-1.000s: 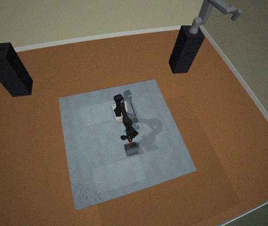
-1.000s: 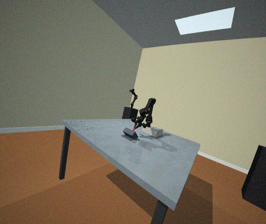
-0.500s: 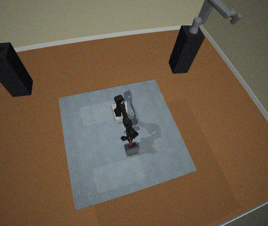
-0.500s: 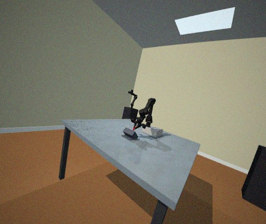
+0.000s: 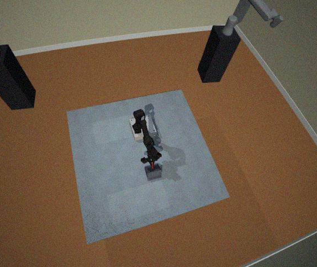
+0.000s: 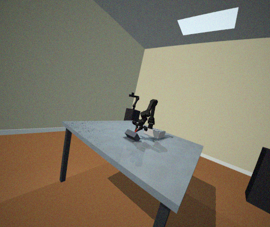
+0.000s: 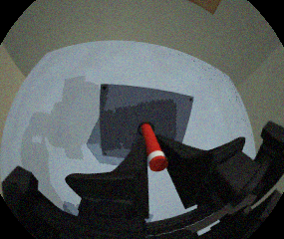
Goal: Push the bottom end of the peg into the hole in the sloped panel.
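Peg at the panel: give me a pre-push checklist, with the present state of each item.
1. Gripper shut on the red peg: ok.
2. Peg's far end at the sloped panel face: ok.
3. Peg tilted towards the panel, seen from the exterior view: ok.
4. Peg tip centred on the hole: cannot tell, the peg hides the hole.
5. Peg already bottomed out: cannot tell.
6. Panel resting flat on the table: ok.
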Available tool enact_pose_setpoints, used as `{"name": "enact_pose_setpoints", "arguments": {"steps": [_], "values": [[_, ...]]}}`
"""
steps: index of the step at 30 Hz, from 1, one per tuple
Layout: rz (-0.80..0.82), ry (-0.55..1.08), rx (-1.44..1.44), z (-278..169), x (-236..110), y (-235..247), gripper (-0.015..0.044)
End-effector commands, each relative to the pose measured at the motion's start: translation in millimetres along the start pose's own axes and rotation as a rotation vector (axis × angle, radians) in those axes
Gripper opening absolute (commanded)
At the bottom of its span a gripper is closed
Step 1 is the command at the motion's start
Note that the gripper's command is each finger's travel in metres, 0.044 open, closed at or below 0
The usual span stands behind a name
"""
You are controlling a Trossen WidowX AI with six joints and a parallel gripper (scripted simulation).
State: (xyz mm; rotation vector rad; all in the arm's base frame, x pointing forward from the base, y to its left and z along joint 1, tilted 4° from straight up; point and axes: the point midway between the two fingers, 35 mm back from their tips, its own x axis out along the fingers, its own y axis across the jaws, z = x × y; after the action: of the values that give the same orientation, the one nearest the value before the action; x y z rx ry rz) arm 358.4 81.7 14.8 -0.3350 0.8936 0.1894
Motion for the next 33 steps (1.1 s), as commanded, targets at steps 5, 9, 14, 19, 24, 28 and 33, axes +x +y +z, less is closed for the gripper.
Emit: {"name": "enact_pose_setpoints", "arguments": {"steps": [5, 9, 14, 19, 24, 28, 33], "values": [[0.003, -0.006, -0.004, 2, 6, 0, 0.0000], [0.003, -0.006, -0.004, 2, 8, 0, 0.0000], [0.003, -0.006, -0.004, 2, 11, 0, 0.0000], [0.003, -0.006, -0.004, 2, 13, 0, 0.0000], [0.003, -0.006, -0.004, 2, 14, 0, 0.0000], [0.000, -0.001, 0.000, 1, 13, 0, 0.0000], [0.000, -0.001, 0.000, 1, 13, 0, 0.0026]]}}
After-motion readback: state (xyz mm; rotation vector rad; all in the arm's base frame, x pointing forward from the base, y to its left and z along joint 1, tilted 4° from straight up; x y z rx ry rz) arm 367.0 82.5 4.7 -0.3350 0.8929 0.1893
